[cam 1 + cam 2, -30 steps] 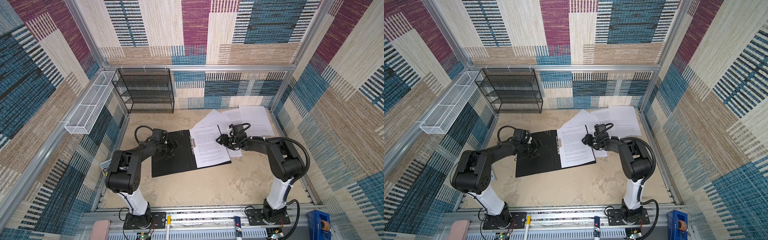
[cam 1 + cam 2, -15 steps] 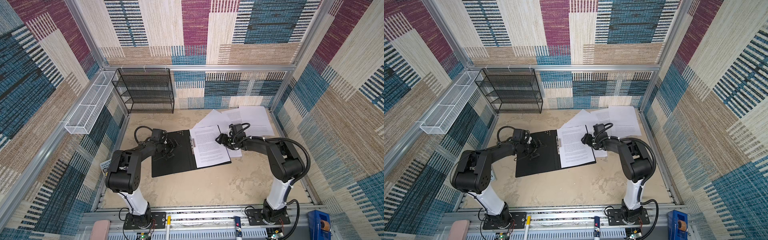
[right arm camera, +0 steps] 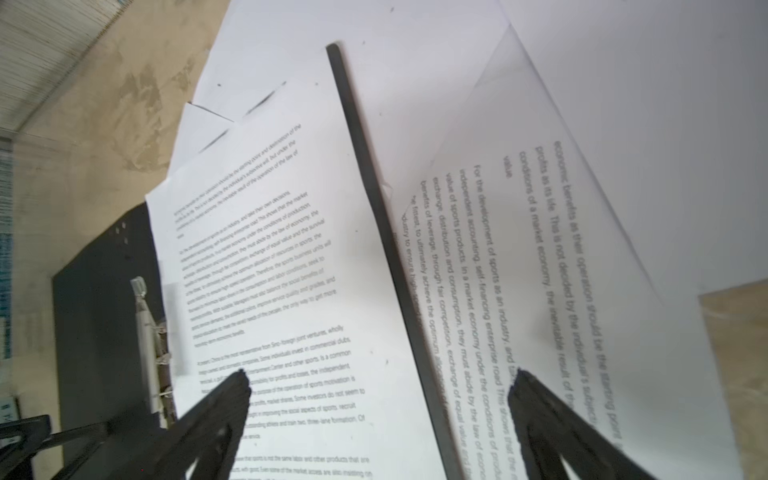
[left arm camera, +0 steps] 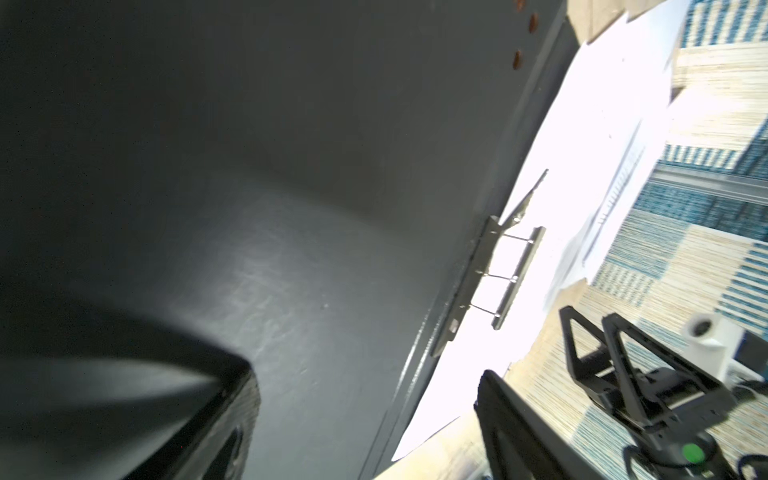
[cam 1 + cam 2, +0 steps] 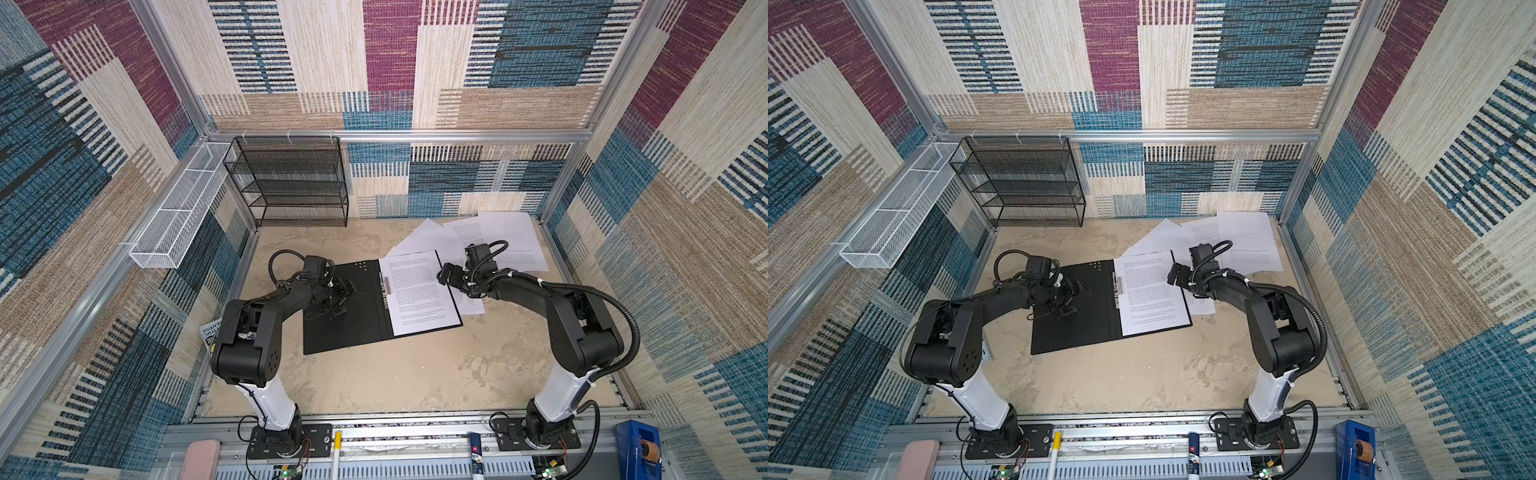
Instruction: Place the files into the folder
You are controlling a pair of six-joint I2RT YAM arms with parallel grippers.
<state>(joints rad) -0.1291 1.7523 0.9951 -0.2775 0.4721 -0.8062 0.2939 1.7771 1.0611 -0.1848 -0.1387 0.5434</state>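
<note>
quick count: one folder (image 5: 345,328), about five files (image 5: 419,291) (they overlap so it's hard to be sure), one black mesh rack (image 5: 291,183), one white wire basket (image 5: 178,220) with three compartments, one book (image 5: 210,329) and two robot arms (image 5: 536,297)

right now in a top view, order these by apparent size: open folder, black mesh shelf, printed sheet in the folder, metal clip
1. open folder
2. black mesh shelf
3. printed sheet
4. metal clip, by far the smallest
</note>
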